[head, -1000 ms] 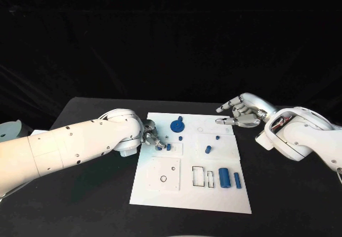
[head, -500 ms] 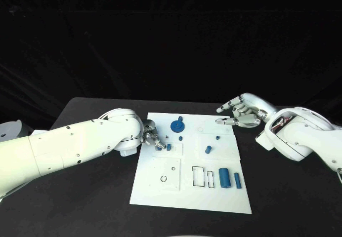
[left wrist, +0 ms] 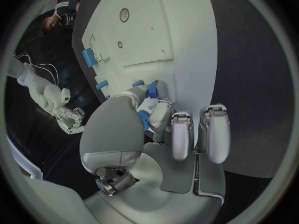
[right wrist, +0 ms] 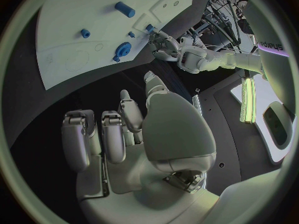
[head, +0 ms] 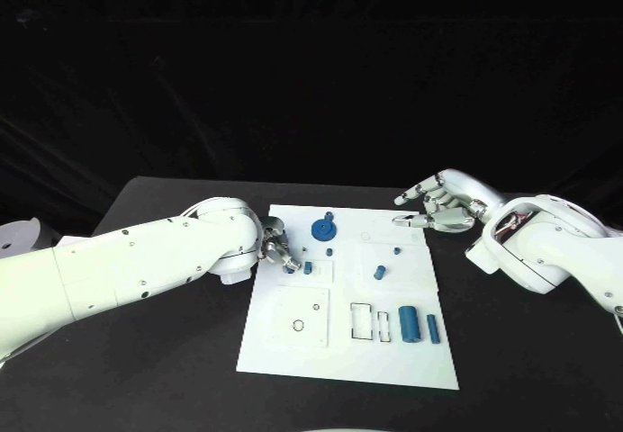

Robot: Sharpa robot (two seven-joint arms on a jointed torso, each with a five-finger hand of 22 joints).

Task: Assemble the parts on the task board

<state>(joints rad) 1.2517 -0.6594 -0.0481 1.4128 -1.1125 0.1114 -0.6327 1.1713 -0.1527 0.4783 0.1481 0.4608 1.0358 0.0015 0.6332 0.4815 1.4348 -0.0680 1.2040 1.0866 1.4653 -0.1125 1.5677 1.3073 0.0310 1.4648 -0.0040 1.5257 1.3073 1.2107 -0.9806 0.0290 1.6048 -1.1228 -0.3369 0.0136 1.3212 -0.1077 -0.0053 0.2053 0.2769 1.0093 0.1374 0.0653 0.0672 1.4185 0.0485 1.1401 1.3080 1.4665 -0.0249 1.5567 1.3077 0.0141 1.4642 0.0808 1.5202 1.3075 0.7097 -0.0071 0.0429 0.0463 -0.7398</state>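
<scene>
Task board point(head: 348, 351), a white plate, lies in the middle of the black tabletop point(head: 156, 378), its long sides running away from the robot. Left hand point(head: 276, 252) sits at the board's left edge, about a third of the way down from the far end. Its fingers point(left wrist: 159, 112) are drawn together around a small blue part point(head: 308, 266); the left wrist view shows the blue piece pinched between thumb and fingertips, right over a shallow square recess in the board.

Right hand point(head: 439, 209) hovers off the far right corner of the board, above the tabletop. Its fingers point(right wrist: 106, 137) are loosely curled and apart from one another, with nothing in them.

Other blue parts lie on the board: a round disc with a short stem point(head: 322, 230) near the far end, a small peg point(head: 379, 271) around the middle, and beside the right edge a thick cylinder point(head: 408, 323) with a thin bar point(head: 431, 328) just beside it. Two outlined rectangular slots point(head: 362, 321) lie just to the left of the cylinder, and a square plate outline with a small hole point(head: 300, 319) sits left of those.
</scene>
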